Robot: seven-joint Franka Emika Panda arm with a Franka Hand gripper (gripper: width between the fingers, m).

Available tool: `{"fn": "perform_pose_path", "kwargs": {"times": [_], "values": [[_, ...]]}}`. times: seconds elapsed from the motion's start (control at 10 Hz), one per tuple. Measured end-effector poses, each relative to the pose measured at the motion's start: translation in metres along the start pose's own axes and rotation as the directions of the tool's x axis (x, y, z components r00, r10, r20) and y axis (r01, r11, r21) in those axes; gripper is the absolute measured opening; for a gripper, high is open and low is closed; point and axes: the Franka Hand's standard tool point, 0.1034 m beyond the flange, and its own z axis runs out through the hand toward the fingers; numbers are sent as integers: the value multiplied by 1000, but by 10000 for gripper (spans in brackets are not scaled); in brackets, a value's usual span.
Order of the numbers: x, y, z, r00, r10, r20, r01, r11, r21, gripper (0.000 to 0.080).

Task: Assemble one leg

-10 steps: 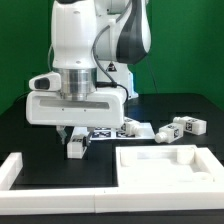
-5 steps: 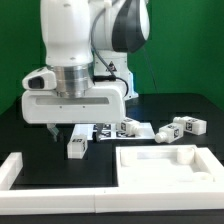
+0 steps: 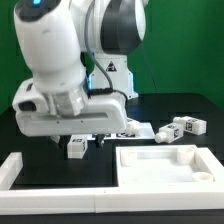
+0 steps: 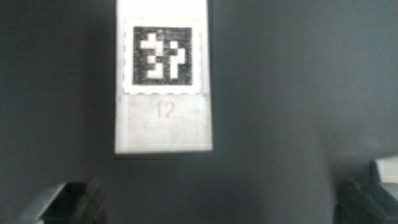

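Item 1: black tabletop (image 3: 100,160), matte, carrying items 2 to 4.
Item 2: large white square panel (image 3: 160,172) with a raised rim, lying flat toward the exterior view's right.
Item 3: long white border bar (image 3: 60,196) along the near edge, turning a corner at the exterior view's left.
Item 4: marker board (image 3: 140,131), flat, partly hidden.
Item 5: green backdrop (image 3: 190,50).

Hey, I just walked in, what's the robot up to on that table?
The Panda arm is working on one leg, a small white tagged block lying on the black table. Its gripper hovers above the leg with the fingers open, not touching it. More legs lie towards the exterior view's right, and the large white panel sits nearby with no leg on it.
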Motion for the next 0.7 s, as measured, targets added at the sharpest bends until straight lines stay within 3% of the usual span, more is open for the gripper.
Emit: {"fn": "perform_pose_path", "kwargs": {"times": [0.1, 0.2, 0.3, 0.4, 0.5, 0.7], "values": [[0, -1, 0, 998, -1, 58, 1, 1000, 7, 649], [-7, 3, 2, 990, -9, 138, 7, 1000, 14, 649], [-20, 13, -6, 964, -5, 266, 2, 1000, 12, 649], [-16, 19, -20, 945, -1, 328, 8, 1000, -20, 649], [-14, 21, -15, 931, 2, 366, 17, 999, -49, 649], [-14, 23, -7, 914, 13, 406, 15, 998, -64, 649]]}}
